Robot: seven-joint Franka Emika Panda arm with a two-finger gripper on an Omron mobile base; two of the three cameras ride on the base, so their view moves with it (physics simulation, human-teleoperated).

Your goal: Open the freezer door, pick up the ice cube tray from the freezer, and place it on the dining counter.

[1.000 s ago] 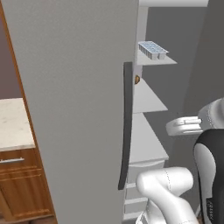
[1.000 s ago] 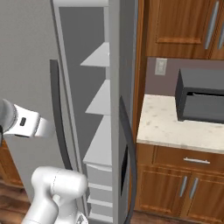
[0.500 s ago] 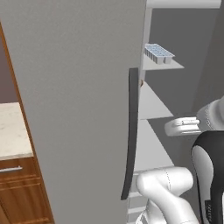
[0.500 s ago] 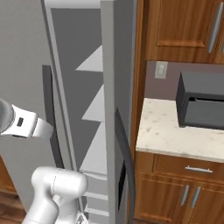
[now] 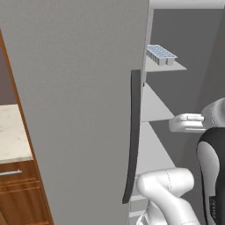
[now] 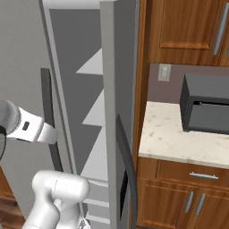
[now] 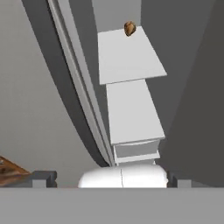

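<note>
With the freezer door (image 5: 79, 110) swung open and the empty gripper (image 7: 107, 178) spread wide low down, the ice cube tray (image 5: 161, 54) sits on a high shelf (image 5: 169, 67), so reaching up risks clipping a shelf edge or nudging it deeper.

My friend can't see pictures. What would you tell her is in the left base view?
A tall grey door stands shut, with a long dark handle along its edge. Beside it, the freezer shows light grey shelves, and a pale blue ice cube tray sits on an upper one. The robot's white arm rises at the lower right.
</note>
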